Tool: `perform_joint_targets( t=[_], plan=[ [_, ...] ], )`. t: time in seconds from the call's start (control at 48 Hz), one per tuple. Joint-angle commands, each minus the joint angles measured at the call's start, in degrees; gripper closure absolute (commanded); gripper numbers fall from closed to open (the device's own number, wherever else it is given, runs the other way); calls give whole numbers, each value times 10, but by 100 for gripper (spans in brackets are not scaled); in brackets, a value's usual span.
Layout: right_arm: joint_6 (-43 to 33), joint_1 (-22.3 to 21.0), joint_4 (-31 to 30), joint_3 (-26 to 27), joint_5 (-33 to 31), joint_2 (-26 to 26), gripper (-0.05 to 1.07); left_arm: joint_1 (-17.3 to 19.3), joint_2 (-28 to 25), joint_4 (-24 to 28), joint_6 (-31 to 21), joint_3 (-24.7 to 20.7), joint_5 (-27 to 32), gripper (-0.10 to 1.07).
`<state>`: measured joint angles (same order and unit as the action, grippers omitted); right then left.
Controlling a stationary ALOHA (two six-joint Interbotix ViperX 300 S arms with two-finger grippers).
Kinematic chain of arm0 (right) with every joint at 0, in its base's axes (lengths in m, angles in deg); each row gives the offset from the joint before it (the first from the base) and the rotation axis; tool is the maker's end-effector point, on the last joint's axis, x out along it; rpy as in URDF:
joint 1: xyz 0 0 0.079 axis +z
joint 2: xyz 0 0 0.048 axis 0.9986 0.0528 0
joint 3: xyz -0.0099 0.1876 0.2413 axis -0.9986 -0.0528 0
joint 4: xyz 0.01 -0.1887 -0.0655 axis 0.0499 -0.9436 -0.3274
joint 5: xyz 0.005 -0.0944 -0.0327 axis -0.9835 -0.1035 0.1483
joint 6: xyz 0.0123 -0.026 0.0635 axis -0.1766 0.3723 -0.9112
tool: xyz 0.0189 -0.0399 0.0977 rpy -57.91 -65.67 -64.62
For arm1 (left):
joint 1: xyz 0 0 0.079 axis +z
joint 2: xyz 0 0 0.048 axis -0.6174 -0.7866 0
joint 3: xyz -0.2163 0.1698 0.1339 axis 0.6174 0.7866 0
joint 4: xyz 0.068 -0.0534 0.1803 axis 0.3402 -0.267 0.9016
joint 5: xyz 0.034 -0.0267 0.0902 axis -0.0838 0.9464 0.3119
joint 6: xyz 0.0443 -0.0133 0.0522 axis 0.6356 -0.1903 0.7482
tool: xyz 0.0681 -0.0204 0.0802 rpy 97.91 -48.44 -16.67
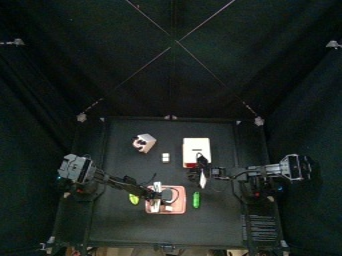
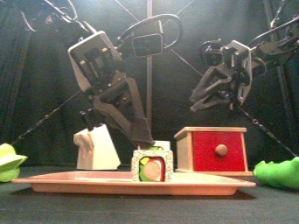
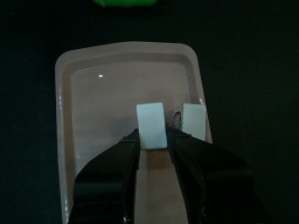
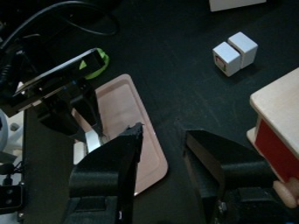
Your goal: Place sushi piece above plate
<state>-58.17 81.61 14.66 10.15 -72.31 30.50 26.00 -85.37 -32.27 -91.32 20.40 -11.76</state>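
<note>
The left end effector (image 3: pixel 160 166) is gripping the sushi piece (image 2: pixel 152 164), jaws closed against its two sides, as the left wrist view is showing a pale upright slab pinched between the black fingers. In the front view the gripped sushi piece is held just above the plate (image 2: pixel 70 181), behind another piece resting on it, roll face with green and orange filling turned toward the front camera, the left arm descending to the gripped one from above and behind. So the piece is held directly under this end effector, not offset to either side; the plate's long axis is running away from the wrist camera, with the piece near the middle of it. Judgement: placement is looking nearly complete, and the remaining move is calling for a jaw release and a straight lift, since any sideways pull could tip the roll. The right end effector (image 4: pixel 163 144) is hanging released, jaws apart, holding nothing, off to the right side near the red box (image 2: pixel 212 149) on the worktop (image 2: pixel 140 206). A white block (image 2: pixel 96 149) is standing behind the plate, and green items (image 2: pixel 278 172) are lying at either edge.
</note>
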Motion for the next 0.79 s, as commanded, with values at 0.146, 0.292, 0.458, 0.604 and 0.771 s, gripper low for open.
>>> perform_joint_targets(
  t=[0.146,0.292,0.458,0.604,0.771],
  plan=[
    [1,-1,4,14,2,-6,28,12,45,26,1,-6,43,32],
    [1,-1,4,18,2,-6,28,51,71,85,-1,1,75,32],
    [1,-2,2,18,2,-6,28,106,78,129,0,11,74,32],
    [1,-1,4,21,2,-2,28,157,63,142,-1,19,48,32],
    [1,-1,2,25,2,8,28,194,40,156,1,33,3,32]
  ],
)
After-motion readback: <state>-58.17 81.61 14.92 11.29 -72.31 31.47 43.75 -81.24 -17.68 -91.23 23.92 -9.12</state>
